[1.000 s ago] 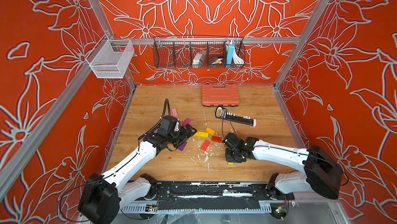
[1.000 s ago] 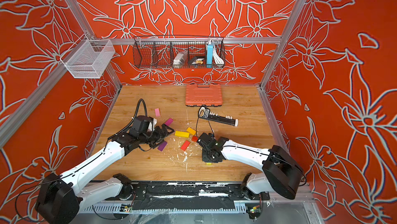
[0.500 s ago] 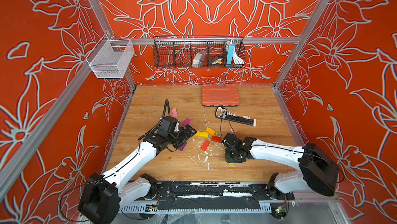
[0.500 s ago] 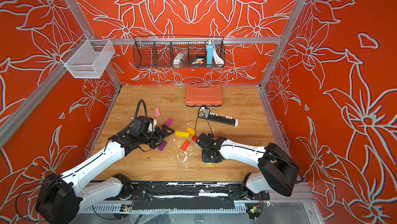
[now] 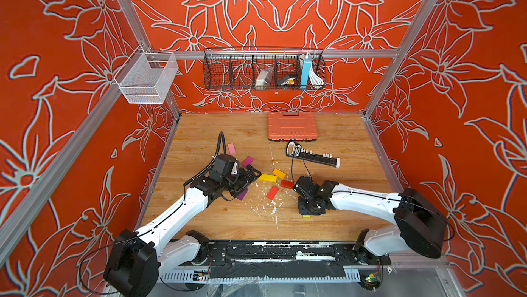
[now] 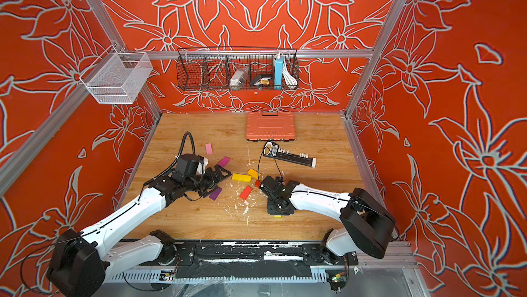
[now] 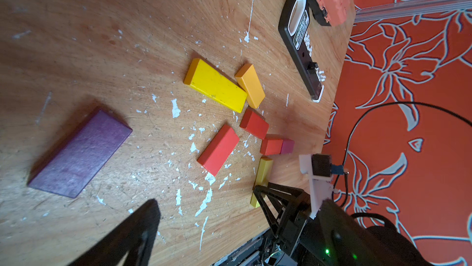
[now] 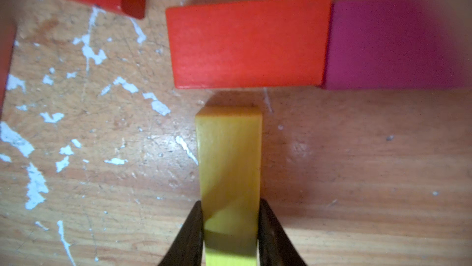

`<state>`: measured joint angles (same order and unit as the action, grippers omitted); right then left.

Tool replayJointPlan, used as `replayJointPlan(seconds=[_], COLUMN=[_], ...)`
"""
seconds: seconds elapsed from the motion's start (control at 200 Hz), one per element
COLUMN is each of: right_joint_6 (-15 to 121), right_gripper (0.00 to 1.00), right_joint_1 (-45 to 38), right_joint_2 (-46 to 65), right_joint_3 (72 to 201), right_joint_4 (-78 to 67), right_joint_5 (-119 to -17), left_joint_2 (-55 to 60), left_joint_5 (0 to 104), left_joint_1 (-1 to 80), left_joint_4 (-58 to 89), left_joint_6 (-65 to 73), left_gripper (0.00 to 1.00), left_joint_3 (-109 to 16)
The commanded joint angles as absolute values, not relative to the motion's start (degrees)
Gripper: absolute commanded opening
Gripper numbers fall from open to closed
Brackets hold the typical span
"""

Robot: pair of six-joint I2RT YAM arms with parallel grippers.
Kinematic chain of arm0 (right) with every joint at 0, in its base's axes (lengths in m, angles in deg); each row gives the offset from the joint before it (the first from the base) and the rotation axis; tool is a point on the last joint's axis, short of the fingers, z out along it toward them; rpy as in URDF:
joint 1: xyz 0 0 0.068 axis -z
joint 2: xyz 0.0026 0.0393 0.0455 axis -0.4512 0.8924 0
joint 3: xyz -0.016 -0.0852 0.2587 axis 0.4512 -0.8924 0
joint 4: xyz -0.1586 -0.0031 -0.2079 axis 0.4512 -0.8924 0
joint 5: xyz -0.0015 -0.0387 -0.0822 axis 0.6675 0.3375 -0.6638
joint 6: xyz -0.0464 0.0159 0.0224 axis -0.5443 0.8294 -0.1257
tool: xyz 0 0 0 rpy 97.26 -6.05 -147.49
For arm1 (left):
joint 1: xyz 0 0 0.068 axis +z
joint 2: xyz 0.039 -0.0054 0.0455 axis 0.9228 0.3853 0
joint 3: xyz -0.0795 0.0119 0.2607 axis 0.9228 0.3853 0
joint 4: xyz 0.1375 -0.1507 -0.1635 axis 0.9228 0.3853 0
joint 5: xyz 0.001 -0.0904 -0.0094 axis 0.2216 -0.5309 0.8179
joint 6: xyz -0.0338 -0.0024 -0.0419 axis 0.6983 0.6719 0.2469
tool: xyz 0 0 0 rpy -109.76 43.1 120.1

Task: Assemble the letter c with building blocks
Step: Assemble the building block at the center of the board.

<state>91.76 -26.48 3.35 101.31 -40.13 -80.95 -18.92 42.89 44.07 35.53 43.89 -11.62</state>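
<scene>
One slim yellow block pinched in right jaws, left jaws spread wide

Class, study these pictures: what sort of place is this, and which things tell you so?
Probably a robot test cell: a left arm and right arm mounted at a scuffed wooden table, framed patterned walls closing it in, and wire baskets hung on the back rail.

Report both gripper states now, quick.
Left gripper: open, holding nothing.
Right gripper: closed on a yellow block.
</scene>
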Motion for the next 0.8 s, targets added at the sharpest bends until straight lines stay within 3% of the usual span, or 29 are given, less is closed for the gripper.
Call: replayJointPlan(seconds=[0.0,0.395,0.601,0.796], right_joint_6=[91.3,91.1,91.2,91.3], right_gripper=[0.34,0.34,0.44,0.46], right_joint_1=[-26.8,-26.8,-26.8,-26.8], right_joint_2=[4.6,5.5,5.0,4.8], right_joint_3=[102.5,102.9,102.9,103.1], right_joint_4=[-39.0,-38.4,-38.7,-39.1], right_joint_5=[-82.0,-81.8,-82.1,-82.5], left_joint_2=[-19.4,-19.3,-19.5,-19.7], left_joint_5=[43.0,43.1,43.1,43.0], left_joint_1=[43.8,43.8,43.8,43.8], left_joint_4=[34.9,34.7,34.9,35.0], left_joint_6=[43.9,44.0,44.0,44.0], left_gripper=[0.98,0.98,0.98,0.98], left_joint_3=[-10.5,-10.2,-10.2,-10.1])
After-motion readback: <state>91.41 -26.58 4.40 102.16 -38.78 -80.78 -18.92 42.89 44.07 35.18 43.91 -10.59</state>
